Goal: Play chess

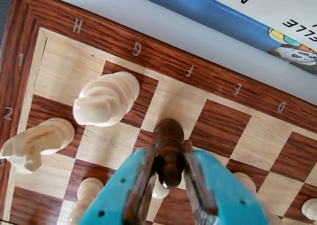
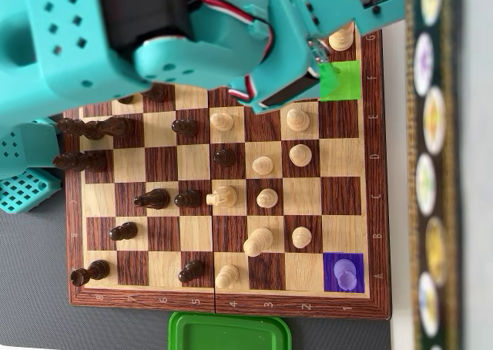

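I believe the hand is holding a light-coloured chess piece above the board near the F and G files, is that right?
Not quite: in the wrist view the hand is closed on a dark brown chess piece, not a light one. It is indeed above the board near the F and G labels.

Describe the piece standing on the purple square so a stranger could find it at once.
In the overhead view, start at the chessboard and go to its bottom right corner, next to the letter A. There one square is tinted purple, and a pale piece stands on it. Its neighbours all stand on plain wood squares.
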`<state>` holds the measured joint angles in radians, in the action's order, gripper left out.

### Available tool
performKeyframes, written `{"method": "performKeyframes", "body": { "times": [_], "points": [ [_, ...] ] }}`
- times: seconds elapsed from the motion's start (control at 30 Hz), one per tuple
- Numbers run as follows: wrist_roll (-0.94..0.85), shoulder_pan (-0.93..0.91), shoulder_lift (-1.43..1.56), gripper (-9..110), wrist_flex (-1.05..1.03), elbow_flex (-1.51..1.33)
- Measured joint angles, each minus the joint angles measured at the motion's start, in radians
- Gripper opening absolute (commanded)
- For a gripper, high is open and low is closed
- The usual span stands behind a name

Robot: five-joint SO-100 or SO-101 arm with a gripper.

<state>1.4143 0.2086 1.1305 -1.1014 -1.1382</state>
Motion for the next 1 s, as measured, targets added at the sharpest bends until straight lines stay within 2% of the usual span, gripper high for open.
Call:
{"method": "performKeyframes", "body": {
  "times": [0.43,1.0],
  "points": [
    [-0.002,-0.006,0.094,6,0.0,-0.029],
    [-0.002,-0.048,0.368,6,0.0,-0.255]
  ]
}}
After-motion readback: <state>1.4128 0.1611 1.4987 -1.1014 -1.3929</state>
